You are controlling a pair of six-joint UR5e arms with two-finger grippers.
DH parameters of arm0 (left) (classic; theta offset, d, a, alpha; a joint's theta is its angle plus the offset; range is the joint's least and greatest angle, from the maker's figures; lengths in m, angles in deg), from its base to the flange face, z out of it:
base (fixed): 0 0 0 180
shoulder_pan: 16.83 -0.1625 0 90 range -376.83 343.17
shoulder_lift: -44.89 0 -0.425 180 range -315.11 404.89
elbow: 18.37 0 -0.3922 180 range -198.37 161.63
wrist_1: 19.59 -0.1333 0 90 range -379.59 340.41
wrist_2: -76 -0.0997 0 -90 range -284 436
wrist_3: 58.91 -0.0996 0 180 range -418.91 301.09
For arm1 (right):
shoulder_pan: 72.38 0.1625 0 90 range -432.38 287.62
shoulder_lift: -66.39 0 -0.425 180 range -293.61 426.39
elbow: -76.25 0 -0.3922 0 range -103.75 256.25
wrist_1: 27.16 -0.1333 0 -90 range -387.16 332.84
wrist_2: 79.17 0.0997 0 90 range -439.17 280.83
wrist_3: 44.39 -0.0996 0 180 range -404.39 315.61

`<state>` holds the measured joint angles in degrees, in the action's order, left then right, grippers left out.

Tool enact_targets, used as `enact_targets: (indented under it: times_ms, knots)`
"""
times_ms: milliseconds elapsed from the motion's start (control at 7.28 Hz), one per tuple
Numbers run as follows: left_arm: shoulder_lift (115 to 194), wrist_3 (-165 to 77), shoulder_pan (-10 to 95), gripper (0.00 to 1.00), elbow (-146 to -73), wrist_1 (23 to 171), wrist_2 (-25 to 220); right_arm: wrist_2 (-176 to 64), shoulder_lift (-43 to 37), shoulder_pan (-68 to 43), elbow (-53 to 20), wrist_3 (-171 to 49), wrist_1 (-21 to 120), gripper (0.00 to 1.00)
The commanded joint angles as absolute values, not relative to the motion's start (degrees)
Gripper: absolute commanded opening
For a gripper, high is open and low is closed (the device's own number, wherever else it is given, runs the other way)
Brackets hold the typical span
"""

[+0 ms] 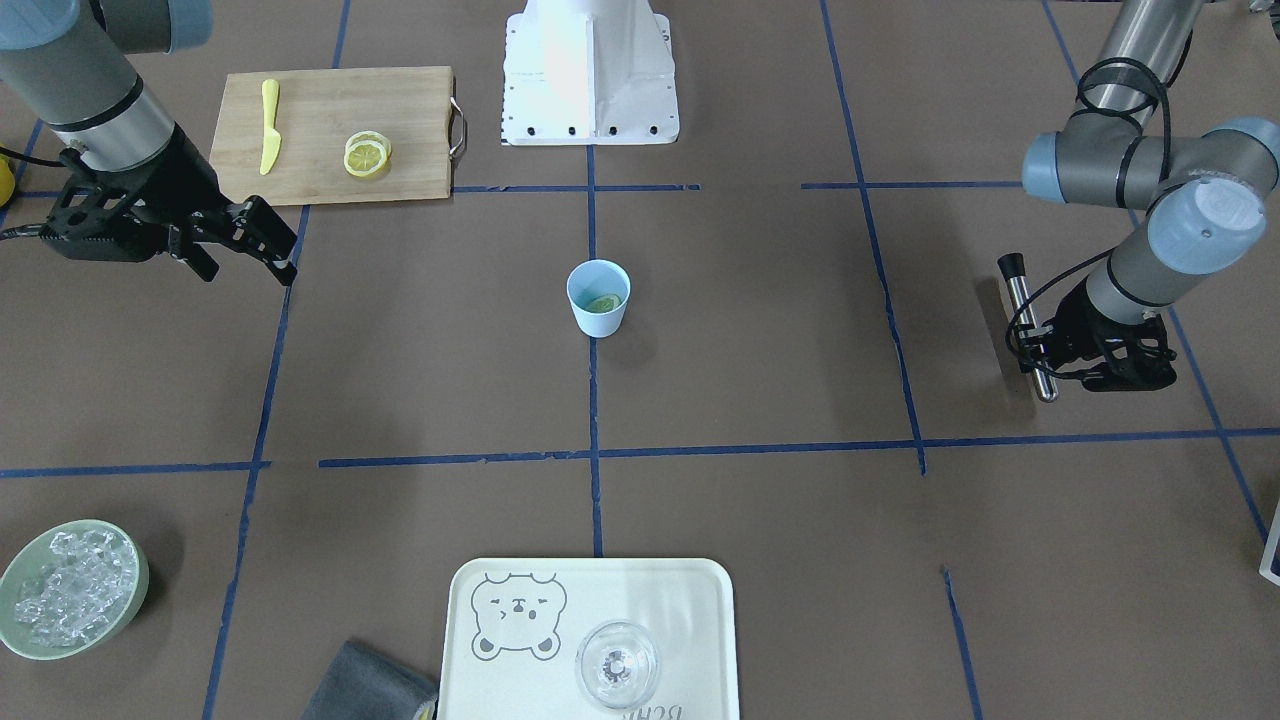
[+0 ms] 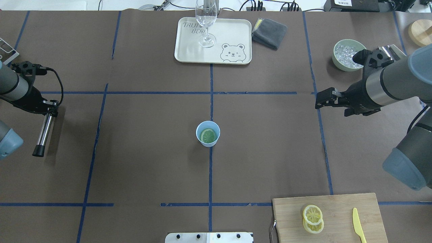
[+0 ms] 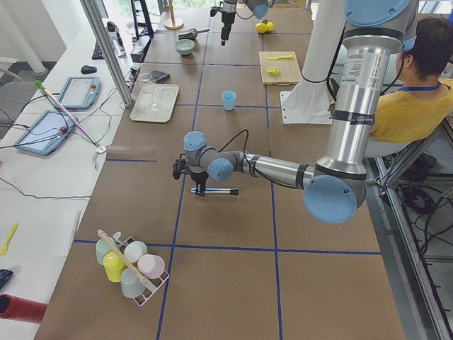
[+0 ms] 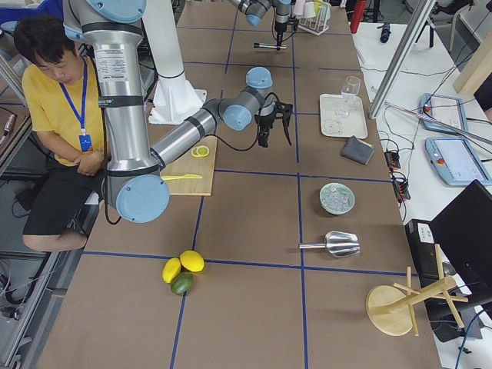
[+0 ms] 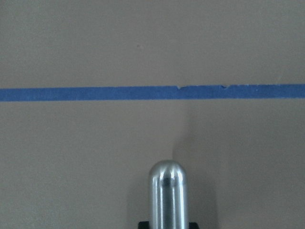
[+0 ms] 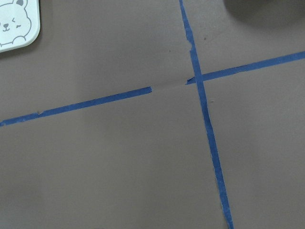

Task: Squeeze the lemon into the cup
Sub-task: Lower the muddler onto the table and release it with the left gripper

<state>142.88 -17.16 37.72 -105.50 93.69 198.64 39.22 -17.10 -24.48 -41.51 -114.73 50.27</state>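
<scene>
- One cup [image 1: 598, 322] stood at the counter's centre and held one lime slice [image 2: 208, 135].
- Two spare lemon slices [image 2: 313, 218] overlapped on one board [image 2: 337, 209] at the robot-side edge.
- The left gripper [image 2: 50, 112] clamped one metal rod [image 2: 43, 135]; the right gripper [image 1: 250, 268] seemingly gaped, empty.

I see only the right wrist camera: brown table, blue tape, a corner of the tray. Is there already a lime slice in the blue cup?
Observer: Yes, one lime slice lies inside the cup, at the middle of the table.
Operator: Does the right gripper hold anything?
Observer: No. The right gripper is open and empty, near a corner of the cutting board.
Operator: And the left one?
Observer: The left gripper is shut on a metal rod.
</scene>
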Motion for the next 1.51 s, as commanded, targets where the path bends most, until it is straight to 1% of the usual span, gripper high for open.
enact_targets:
  times_ms: [0, 137, 275, 412, 549, 687, 824, 961, 1099, 1236, 1373]
  knots:
    - [142.71, -17.16, 36.08, 0.08, -105.29, 94.58, 197.99, 39.21, -17.1, -24.48, -41.52, -114.7, 50.27, 1.0]
    - [142.8, -16.98, 36.08, 0.4, -105.29, 94.49, 197.99, 39.21, -17.1, -24.48, -41.52, -114.7, 50.27, 1.0]
    - [142.8, -17.07, 36.08, 0.63, -105.29, 94.49, 197.99, 39.21, -17.1, -24.48, -41.52, -114.7, 50.27, 1.0]
    - [142.54, -17.07, 36.16, 1.0, -105.38, 94.49, 197.99, 39.21, -17.01, -24.48, -41.52, -114.7, 50.27, 1.0]
    - [142.45, -17.07, 36.17, 1.0, -105.55, 94.32, 197.9, 39.21, -17.1, -24.48, -41.52, -114.7, 50.27, 1.0]
    - [142.36, -17.07, 36.43, 1.0, -107.47, 94.06, 197.99, 39.3, -17.1, -24.4, -41.52, -114.7, 50.27, 1.0]
    - [142.19, -17.16, 37.04, 1.0, -111.31, 93.79, 198.25, 39.48, -17.1, -24.13, -41.61, -114.1, 50.27, 1.0]
    - [139.92, -17.24, 40.0, 1.0, -116.05, 93.7, 198.69, 40.96, -18.23, -23.18, -41.69, -113.65, 50.27, 1.0]
    - [137.64, -21.07, 44.21, 1.0, -119.41, 93.61, 198.78, 43.76, -18.94, -19.77, -41.61, -110.26, 50.27, 1.0]
    - [134.22, -28.94, 48.17, 1.0, -120.74, 93.7, 198.96, 47.7, -20.86, -14.0, -41.08, -103.26, 50.96, 1.0]
    - [133.14, -35.63, 52.64, 1.0, -119.8, 93.7, 202.87, 49.74, -23.06, -8.89, -38.99, -94.58, 51.14, 1.0]
